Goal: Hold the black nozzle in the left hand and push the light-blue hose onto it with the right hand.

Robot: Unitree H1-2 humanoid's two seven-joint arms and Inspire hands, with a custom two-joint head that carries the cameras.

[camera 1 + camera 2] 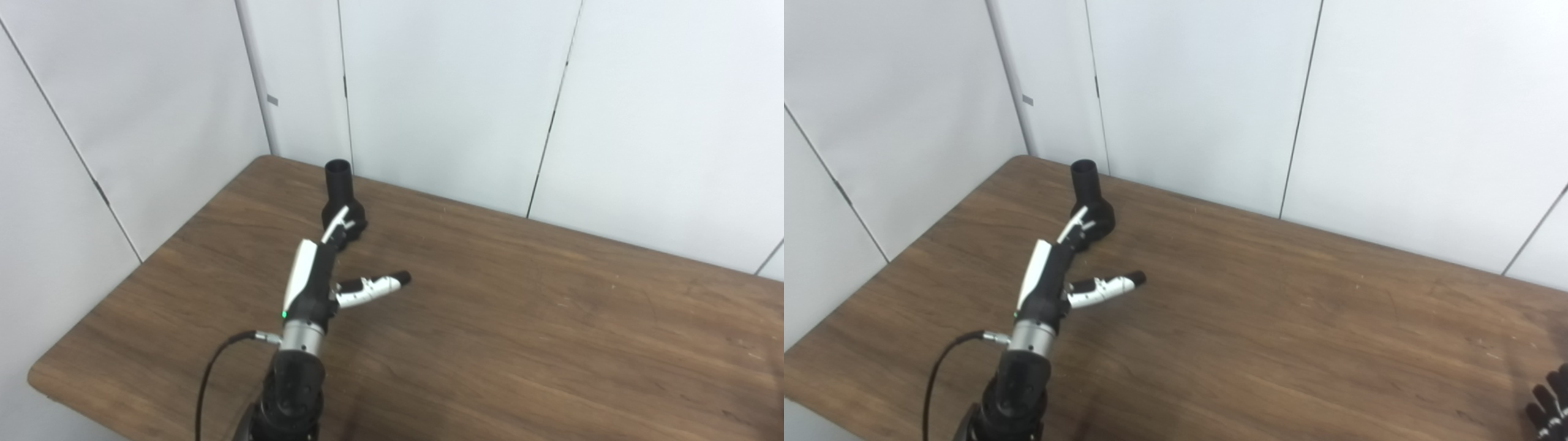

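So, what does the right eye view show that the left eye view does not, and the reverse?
Only the right eye view shows dark fingertips of the right robot hand at the bottom right corner, over the table; whether it is open cannot be told. Only the left eye view shows the rounded near-left corner of the brown wooden table. Both show the black plastic funnel-shaped nozzle standing on the table, and the left robot hand, open, its fingers reaching the nozzle's wide base, thumb spread to the side. The light-blue hose appears in neither view.

White-and-black left robot hand (318,269), silver wrist collar (302,335), green light (284,315), black looping cable (211,373)
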